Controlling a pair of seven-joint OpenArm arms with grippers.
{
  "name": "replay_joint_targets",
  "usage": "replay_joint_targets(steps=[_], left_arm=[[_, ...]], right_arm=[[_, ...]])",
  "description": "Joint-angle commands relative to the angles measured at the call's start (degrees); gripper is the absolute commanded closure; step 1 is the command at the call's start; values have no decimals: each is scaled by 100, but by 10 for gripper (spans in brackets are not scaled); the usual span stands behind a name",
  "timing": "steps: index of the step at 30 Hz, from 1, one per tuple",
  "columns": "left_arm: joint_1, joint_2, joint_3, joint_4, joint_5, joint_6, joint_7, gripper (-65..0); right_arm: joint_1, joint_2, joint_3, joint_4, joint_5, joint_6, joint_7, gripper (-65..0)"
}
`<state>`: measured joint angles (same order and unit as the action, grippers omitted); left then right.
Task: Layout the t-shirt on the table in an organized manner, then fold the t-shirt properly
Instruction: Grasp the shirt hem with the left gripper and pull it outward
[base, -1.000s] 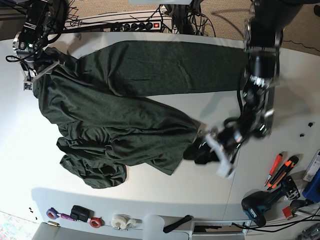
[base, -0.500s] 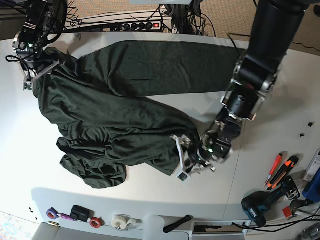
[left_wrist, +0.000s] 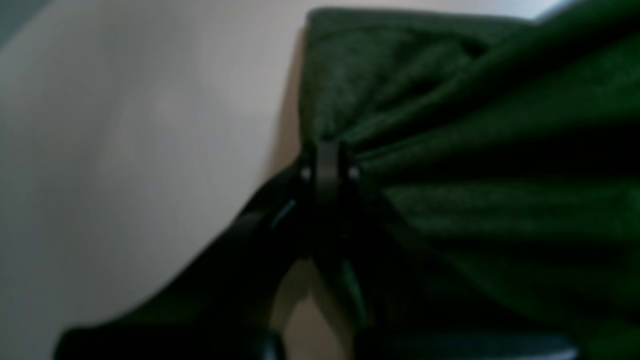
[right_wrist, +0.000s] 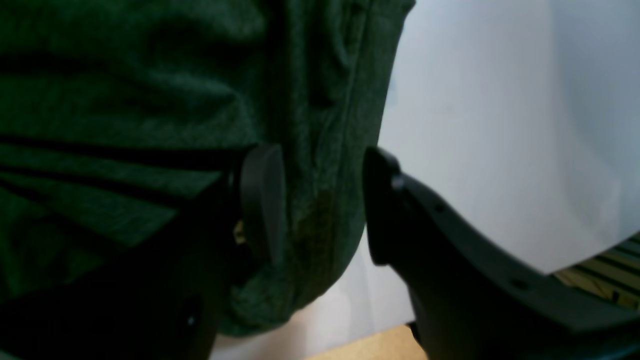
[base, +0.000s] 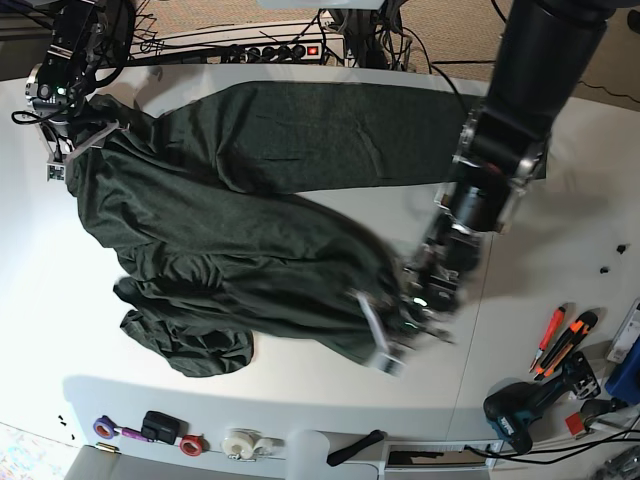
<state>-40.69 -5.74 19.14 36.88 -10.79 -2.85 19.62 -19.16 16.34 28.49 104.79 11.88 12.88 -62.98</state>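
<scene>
The dark green t-shirt (base: 250, 230) lies crumpled across the white table (base: 560, 200), with one long part stretched along the far side and bunched folds at the front left. My left gripper (base: 385, 345) is at the shirt's front right edge. In the left wrist view, the left gripper (left_wrist: 327, 160) is shut, pinching the t-shirt (left_wrist: 475, 150) at its hem. My right gripper (base: 70, 150) is at the far left corner. Its fingers (right_wrist: 260, 200) stand part open above the t-shirt (right_wrist: 150, 75), with nothing between them.
Orange cutters (base: 560, 340), a cordless drill (base: 530, 410) and small parts lie at the front right. Tape rolls (base: 240, 442) sit along the front edge. A power strip (base: 270, 50) and cables run behind the far edge. A thin seam (base: 470, 340) crosses the tabletop.
My left arm came down onto the shirt's front right edge, and its jaws went from part open to shut on the hem. The right arm has not moved.
</scene>
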Motion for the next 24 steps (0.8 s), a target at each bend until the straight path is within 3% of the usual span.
replay_joint_targets(steps=[1, 4, 7, 10, 13, 14, 16, 17, 18, 24], left_arm=[[-229, -116, -282, 160, 7, 28, -76, 0], [-212, -330, -1104, 170, -149, -179, 109, 0], [-136, -573, -1740, 173, -540, -673, 417, 0], [24, -822, -2192, 173, -1154, -1276, 811, 0], [258, -1084, -2485, 177, -1971, -2238, 1231, 0], [332, -1161, -2553, 177, -2218, -2608, 1298, -22], [444, -1283, -2651, 181, -2656, -3211, 1298, -213], [468, -1320, -2686, 203, -2833, -3261, 1307, -279], [470, -1349, -2697, 238, -2940, -3191, 1355, -301], [463, -1222, -2726, 994, -2992, -3176, 1484, -300]], right_arm=[[28, 111, 37, 85, -35, -9, 83, -261], [26, 111, 37, 85, -37, -9, 83, -261], [28, 111, 37, 85, -35, -11, 85, -261], [28, 111, 37, 85, -35, -11, 85, -261], [28, 111, 37, 85, -35, -11, 87, -260], [28, 111, 37, 85, -35, -9, 90, -261], [28, 111, 37, 85, -37, -11, 94, -261], [28, 111, 37, 85, -37, -11, 92, -261], [28, 111, 37, 85, -37, -11, 90, -260], [61, 114, 37, 85, -37, -9, 140, -261]])
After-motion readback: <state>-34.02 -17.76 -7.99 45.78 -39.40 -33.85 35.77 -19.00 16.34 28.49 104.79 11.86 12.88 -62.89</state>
